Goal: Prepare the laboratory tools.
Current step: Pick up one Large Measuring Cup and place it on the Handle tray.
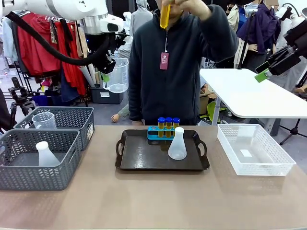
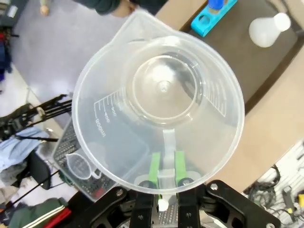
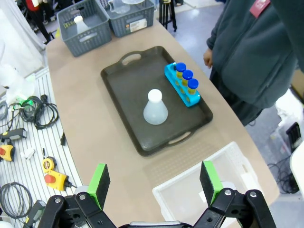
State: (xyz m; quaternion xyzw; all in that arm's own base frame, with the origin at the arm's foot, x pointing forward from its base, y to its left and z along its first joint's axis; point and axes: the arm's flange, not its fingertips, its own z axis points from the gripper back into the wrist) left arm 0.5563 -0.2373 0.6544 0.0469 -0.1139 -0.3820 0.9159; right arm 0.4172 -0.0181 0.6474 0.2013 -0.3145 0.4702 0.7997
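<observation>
Front on: the left gripper [image 1: 108, 72] holds the clear handled measuring beaker [image 1: 117, 76] high above the tan bench [image 1: 153, 201], with clothes racks [image 1: 33, 48] behind. Left wrist: its green pads [image 2: 154, 166] pinch the beaker's handle, and the printed scale shows. Right wrist: the right gripper [image 3: 154, 176] hangs wide open off to the side of the dark tray [image 3: 123, 90], which carries a translucent white conical flask [image 3: 155, 110] and a blue four-hole rack [image 3: 179, 89].

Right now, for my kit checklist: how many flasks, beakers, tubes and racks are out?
Flasks: 2
Beakers: 2, one in the left claw
Tubes: 4, three in the rack, one in the person's hand
Rack: 1
Total: 9
</observation>
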